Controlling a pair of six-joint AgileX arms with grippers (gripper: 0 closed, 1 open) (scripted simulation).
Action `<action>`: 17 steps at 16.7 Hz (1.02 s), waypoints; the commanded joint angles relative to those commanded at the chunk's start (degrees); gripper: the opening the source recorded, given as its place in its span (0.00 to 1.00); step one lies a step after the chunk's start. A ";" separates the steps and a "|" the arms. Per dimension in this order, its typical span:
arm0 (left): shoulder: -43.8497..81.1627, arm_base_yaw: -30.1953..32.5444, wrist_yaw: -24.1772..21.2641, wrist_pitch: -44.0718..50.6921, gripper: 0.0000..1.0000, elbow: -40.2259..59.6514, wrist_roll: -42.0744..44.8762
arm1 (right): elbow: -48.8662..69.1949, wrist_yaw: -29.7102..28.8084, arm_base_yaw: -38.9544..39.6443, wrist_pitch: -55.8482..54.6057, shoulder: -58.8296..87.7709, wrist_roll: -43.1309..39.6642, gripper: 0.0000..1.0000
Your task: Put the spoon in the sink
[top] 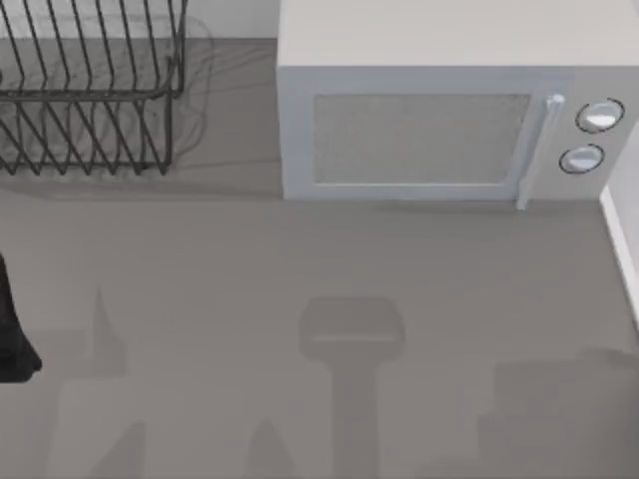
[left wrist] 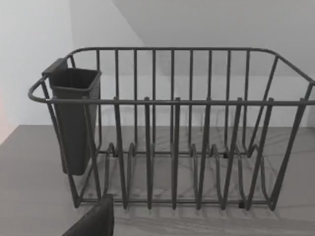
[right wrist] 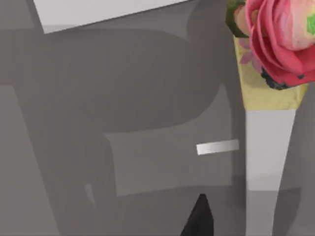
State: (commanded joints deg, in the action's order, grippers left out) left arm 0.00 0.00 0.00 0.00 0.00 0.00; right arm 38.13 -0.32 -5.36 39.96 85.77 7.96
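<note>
- The left arm [top: 12,334] sat at the table's left edge in the top view; whether its fingers were open or closed could not be told.
- A wire dish rack [top: 90,90] stood at the back left, a dark cutlery cup [left wrist: 74,118] hanging on its end.
- A white microwave [top: 439,110] stood at the back.
- The right wrist view showed a pink flower [right wrist: 280,39] above grey table [top: 300,269].
- The spoon's place could not be told.

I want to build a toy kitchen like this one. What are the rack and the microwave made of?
The rack looks like thin, dark metal wire with a matte coating: bent rods, gaps between. The cup hanging on its corner looks like dark, dull plastic, with solid flat walls. The microwave looks like painted metal or plastic, smooth and pale grey; its knobs shine like chrome. It's a rendered scene, so these are guesses.
</note>
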 joint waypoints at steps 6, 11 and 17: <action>0.00 0.00 0.00 0.00 1.00 0.00 0.00 | 9.90 0.01 -0.05 16.98 -5.69 -0.35 0.00; 0.00 0.00 0.00 0.00 1.00 0.00 0.00 | 14.73 0.00 -0.20 24.25 -9.35 -0.43 0.00; 0.00 0.00 0.00 0.00 1.00 0.00 0.00 | 16.26 0.02 -0.20 24.84 -7.56 -0.32 0.00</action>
State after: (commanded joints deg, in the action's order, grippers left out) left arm 0.00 0.00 0.00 0.00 0.00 0.00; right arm 54.39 -0.30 -5.56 64.81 78.22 7.64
